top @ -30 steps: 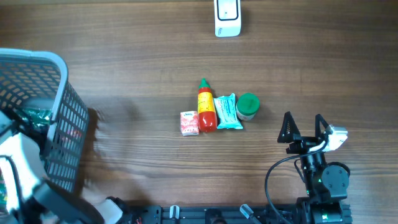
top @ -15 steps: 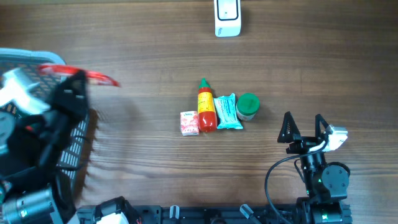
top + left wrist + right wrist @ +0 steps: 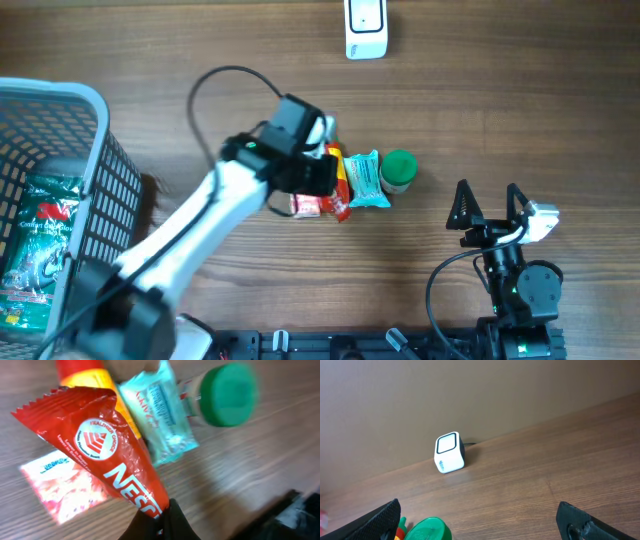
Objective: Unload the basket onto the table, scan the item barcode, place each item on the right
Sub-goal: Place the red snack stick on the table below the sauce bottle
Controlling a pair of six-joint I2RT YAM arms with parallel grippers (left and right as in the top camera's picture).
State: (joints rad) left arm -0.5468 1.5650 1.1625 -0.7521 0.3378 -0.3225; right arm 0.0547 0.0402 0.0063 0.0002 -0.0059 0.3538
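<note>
In the left wrist view a red snack packet (image 3: pixel 100 455) with white lettering is pinched by its lower end in my left gripper (image 3: pixel 162 521), which is shut on it. No barcode shows on the face I see. From overhead the left gripper (image 3: pixel 318 172) hangs over the row of small goods at the table's middle, and the packet is mostly hidden under it. The white scanner (image 3: pixel 365 28) stands at the far edge and also shows in the right wrist view as the scanner (image 3: pixel 450 452). My right gripper (image 3: pixel 490 205) rests open at the near right, nothing between its fingers.
Under the packet lie a pink sachet (image 3: pixel 60 485), a red-and-yellow sauce bottle (image 3: pixel 80 370), a teal packet (image 3: pixel 160 415) and a green-lidded jar (image 3: pixel 225 392). A grey mesh basket (image 3: pixel 60 95) at the left holds a green bag (image 3: pixel 40 250).
The left arm has swung from the basket at the left across to the middle of the table, carrying the red packet. The right arm has not moved.
</note>
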